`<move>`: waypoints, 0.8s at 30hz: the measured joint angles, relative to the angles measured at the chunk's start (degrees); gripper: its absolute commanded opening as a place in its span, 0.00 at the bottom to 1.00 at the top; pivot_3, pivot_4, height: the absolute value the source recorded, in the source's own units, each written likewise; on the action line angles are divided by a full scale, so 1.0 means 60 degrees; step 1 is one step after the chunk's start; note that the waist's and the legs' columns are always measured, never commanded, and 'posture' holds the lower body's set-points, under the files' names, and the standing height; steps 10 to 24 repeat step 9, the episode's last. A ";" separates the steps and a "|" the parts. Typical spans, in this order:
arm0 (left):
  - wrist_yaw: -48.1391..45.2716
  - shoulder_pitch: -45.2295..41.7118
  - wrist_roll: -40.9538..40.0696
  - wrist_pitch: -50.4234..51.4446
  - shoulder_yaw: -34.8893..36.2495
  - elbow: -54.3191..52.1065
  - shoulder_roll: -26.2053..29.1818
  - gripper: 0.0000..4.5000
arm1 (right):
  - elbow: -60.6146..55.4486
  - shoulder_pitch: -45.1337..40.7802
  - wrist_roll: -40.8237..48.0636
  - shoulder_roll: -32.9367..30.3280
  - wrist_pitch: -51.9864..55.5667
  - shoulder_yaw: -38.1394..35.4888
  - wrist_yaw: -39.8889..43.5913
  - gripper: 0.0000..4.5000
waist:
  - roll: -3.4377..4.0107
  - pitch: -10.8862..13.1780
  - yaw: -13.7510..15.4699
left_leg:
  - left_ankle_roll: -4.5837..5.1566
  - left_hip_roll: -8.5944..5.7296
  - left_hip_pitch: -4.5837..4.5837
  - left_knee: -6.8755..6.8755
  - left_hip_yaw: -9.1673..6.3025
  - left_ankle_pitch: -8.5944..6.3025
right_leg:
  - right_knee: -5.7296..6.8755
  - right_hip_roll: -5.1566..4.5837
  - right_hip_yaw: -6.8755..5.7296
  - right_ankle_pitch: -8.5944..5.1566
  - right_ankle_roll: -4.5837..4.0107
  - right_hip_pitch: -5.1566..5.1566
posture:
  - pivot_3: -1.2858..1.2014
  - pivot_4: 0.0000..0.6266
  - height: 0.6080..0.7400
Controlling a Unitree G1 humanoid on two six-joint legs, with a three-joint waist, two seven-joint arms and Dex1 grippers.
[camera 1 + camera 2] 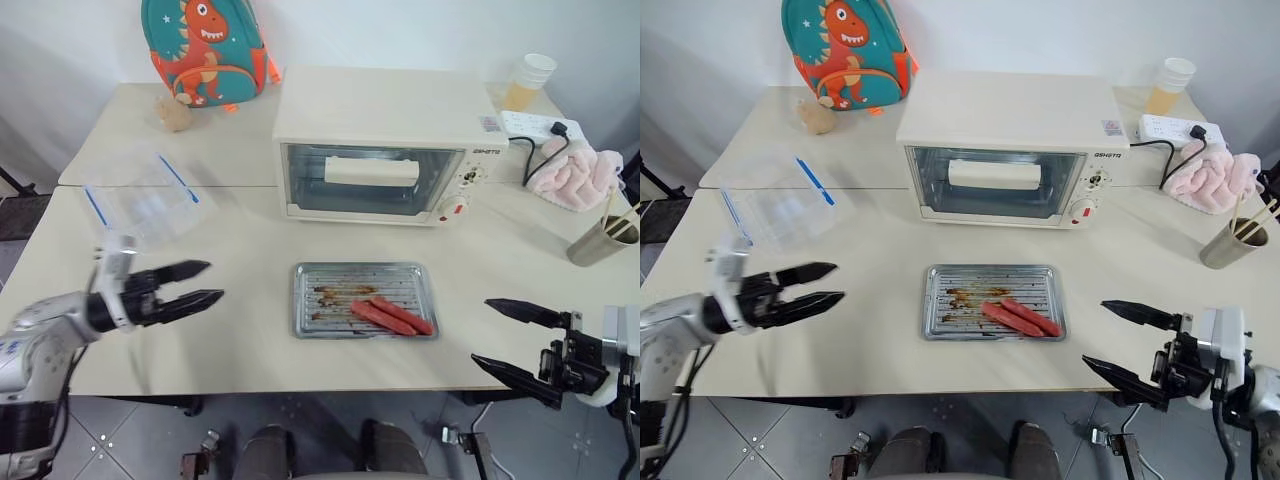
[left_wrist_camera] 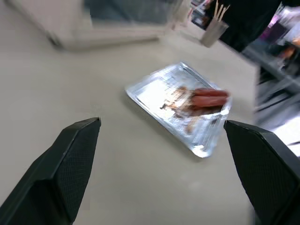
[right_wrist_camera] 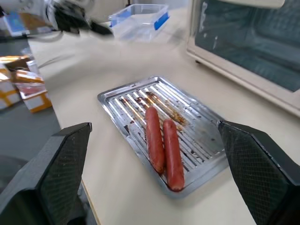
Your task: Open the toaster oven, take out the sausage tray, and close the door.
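Observation:
The cream-white toaster oven stands at the back middle of the table, its glass door upright and shut, with the cream bar handle across it. In front of it on the tabletop lies the sausage tray, silvery and grease-stained, with two red sausages at its near right. My left gripper hovers open to the tray's left, fingers pointing toward it. At the table's near right edge, my right gripper is open too, apart from the tray and holding nothing.
A clear plastic container with blue clips sits at the left, behind my left gripper. A dinosaur backpack leans at the back left. On the right are a power strip, a pink cloth and a metal cup of chopsticks.

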 measured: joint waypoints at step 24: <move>-0.0030 0.1753 0.1269 -0.2670 0.1055 0.0436 -0.0154 0.99 | 0.1107 -0.0625 -0.0232 -0.0282 -0.0073 0.0102 0.0899 1.00 | -0.0012 0.0005 -0.0025 | 0.0036 0.0029 0.0010 0.0020 0.0040 -0.0058 | 0.0018 -0.0005 -0.0040 0.0008 0.0015 -0.0003 | 0.52 0.24 1.00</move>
